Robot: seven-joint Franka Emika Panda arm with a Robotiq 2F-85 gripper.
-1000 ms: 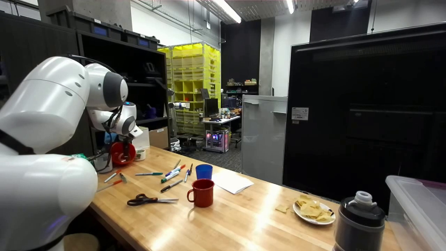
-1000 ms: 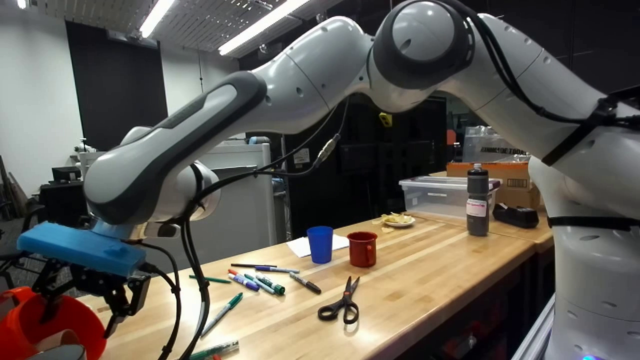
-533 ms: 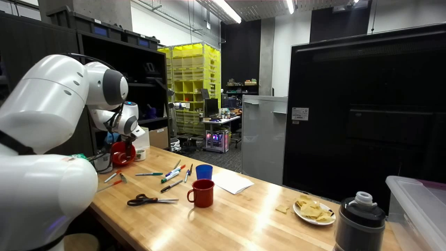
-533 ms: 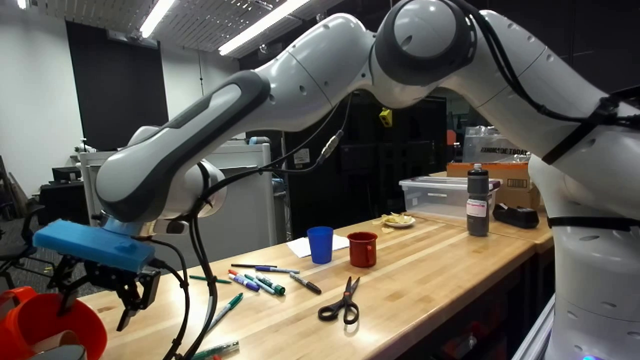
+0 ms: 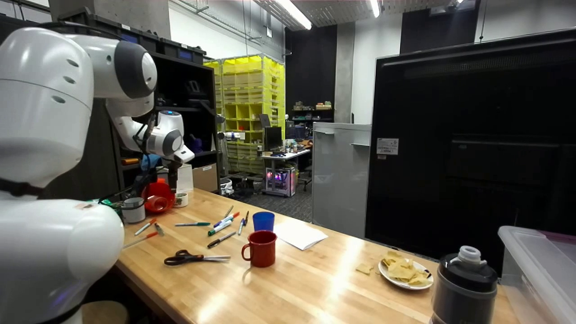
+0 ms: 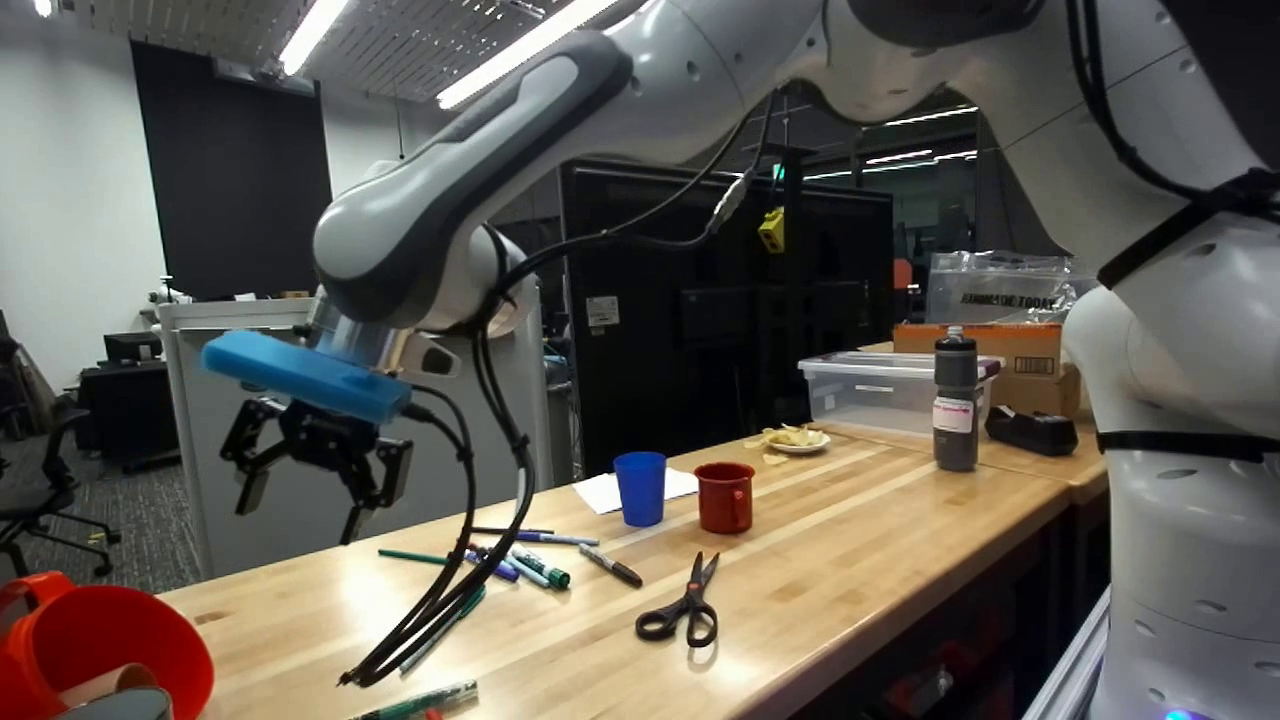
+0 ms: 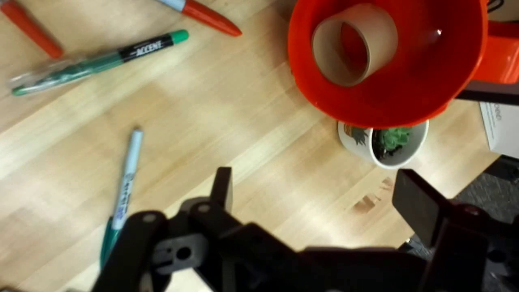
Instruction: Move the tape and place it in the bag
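Your claw point(image 6: 298, 515) hangs above the desk point(image 6: 820, 550), well apart from the red bag point(image 6: 120, 628); the change over the last second is that it rises away from the bag's mouth. Its fingers point(image 7: 417, 205) are spread wide with nothing between them, so it is released. The tape point(image 7: 379, 40), a cardboard ring, rests inside the bag, where it stays as you back off. The placing looks done, leaving only the retreat.

The bag sits at the end of the desk by the dark shelf point(image 5: 189, 109), near the corner where that end meets the long edge opposite the arm's base point(image 6: 1170, 400). Just beside it are a white pot point(image 7: 354, 142) holding a succulent point(image 7: 396, 138) and a grey cup point(image 5: 133, 211). In the wrist view the desk edge runs near the pot, with carpet point(image 7: 490, 192) beyond; a low sideways sweep there could knock the pot off. Black cables point(image 6: 520, 443) loop low below the arm; I cannot tell whether they touch the pens point(image 6: 540, 567), so lifting first seems wise.

Farther along, scissors point(image 5: 194, 258) lie toward the arm-side long edge, and a blue cup point(image 5: 263, 221) and red mug point(image 5: 262, 248) stand near each other mid-desk. The widest gap for moving is from the mug to a plate point(image 5: 396, 282) of chips point(image 5: 405, 270) by the opposite long edge. Farthest, at the other end, stand a bottle point(image 6: 955, 405) and a clear bin point(image 6: 875, 400).
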